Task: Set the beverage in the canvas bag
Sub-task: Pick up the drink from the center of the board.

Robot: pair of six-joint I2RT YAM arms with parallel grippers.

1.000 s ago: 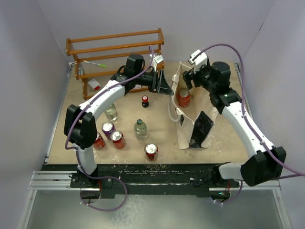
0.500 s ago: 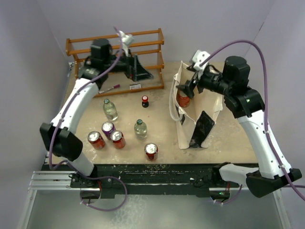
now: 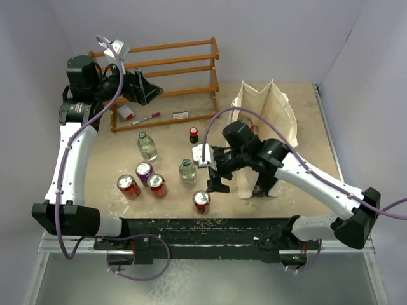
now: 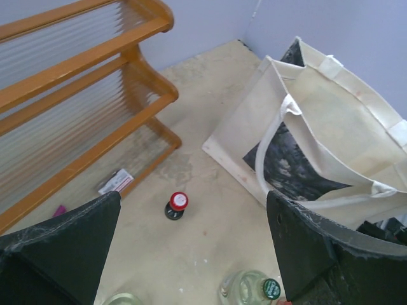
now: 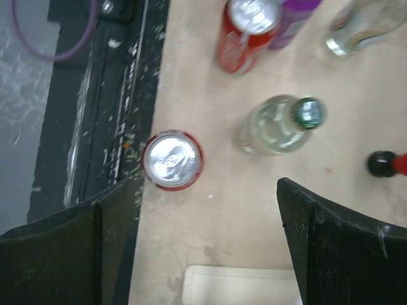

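The cream canvas bag stands open at the right with its black panel facing front; it also shows in the left wrist view, and its corner shows in the right wrist view. My right gripper is open and empty, low over the table just left of the bag. A red can stands just in front of it, and a clear green-capped bottle just to its left. My left gripper is open and empty, raised by the rack.
Two red cans, a purple can, a clear bottle and a small red-capped dark bottle stand on the left half. A wooden rack holding small items fills the back left. The table's black front rail is close.
My right arm swung from over the bag's mouth down to the table left of the bag. My left arm pulled back to the far left and rose.
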